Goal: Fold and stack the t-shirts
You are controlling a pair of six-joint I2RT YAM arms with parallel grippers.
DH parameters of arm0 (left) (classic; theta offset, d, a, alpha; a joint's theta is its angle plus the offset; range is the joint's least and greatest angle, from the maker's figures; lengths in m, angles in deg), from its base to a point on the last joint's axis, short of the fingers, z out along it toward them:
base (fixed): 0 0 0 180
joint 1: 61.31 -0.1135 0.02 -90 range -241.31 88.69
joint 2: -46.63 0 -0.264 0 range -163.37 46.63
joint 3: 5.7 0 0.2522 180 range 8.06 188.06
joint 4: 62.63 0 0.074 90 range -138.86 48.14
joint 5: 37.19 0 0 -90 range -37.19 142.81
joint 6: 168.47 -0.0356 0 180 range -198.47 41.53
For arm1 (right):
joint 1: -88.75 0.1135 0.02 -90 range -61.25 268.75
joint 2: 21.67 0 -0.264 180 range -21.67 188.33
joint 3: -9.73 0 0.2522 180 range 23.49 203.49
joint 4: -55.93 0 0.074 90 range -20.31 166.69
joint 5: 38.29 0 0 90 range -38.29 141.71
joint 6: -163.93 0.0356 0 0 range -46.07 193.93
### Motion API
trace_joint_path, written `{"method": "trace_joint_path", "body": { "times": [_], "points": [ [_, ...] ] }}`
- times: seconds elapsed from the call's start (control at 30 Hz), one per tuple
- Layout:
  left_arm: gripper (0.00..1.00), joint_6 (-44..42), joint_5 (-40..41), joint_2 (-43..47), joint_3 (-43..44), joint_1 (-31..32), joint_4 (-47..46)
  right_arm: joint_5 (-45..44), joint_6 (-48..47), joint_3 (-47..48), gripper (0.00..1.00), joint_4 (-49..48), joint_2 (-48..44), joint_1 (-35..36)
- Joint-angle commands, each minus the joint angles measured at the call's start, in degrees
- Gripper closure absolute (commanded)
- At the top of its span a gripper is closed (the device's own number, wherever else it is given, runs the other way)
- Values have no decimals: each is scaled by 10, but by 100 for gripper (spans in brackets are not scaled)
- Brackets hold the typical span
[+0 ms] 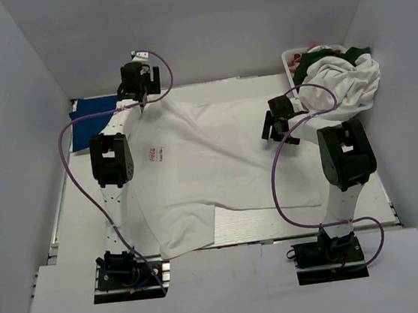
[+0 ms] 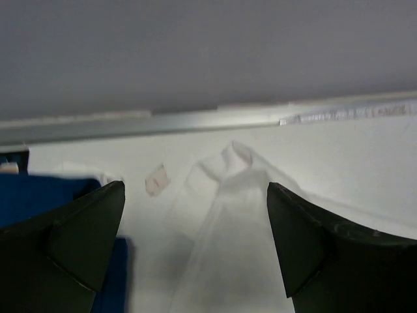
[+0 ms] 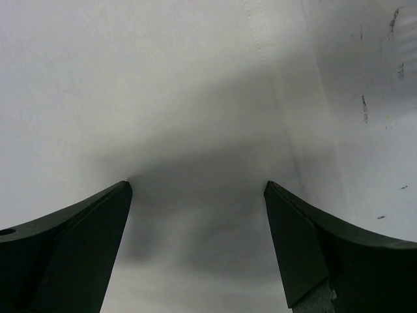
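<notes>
Jaws of the left gripper (image 2: 195, 190) stand spread at the far-left part of the tabletop, with a bunched corner of the white t-shirt (image 1: 217, 163) lying between them, unpinched, and the royal-blue t-shirt (image 1: 85, 129) just beside it in the far-left corner. The right gripper (image 3: 197, 188) is likewise spread, low over the same shirt's right edge. More tees (image 1: 339, 73), white and dark green, heap in the basket (image 1: 286, 58) at the far-right corner.

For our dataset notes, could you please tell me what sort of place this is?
Likely a robotics lab cell: plain white walls box in the table, two arms are bolted at its near edge, and a basket of t-shirts sits far right.
</notes>
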Motion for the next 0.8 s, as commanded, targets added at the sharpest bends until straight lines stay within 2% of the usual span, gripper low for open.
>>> {"method": "trace_joint_path", "body": {
  "times": [0.0,0.13,0.27,0.33,0.47,0.77],
  "points": [
    [0,83,21,101,-54,-2,73,11,20,11,11,57,-2,-5],
    [0,153,10,161,-127,4,161,17,27,50,9,80,12,-5],
    [0,182,-87,181,-203,9,174,33,23,112,9,89,40,-5],
    [0,192,-94,156,-203,9,174,29,11,166,9,88,67,-7],
    [0,197,-106,95,-138,2,214,44,-7,277,9,122,142,-9],
    [0,191,-138,0,-43,-3,227,97,-10,531,9,168,319,-32]
  ]
}}
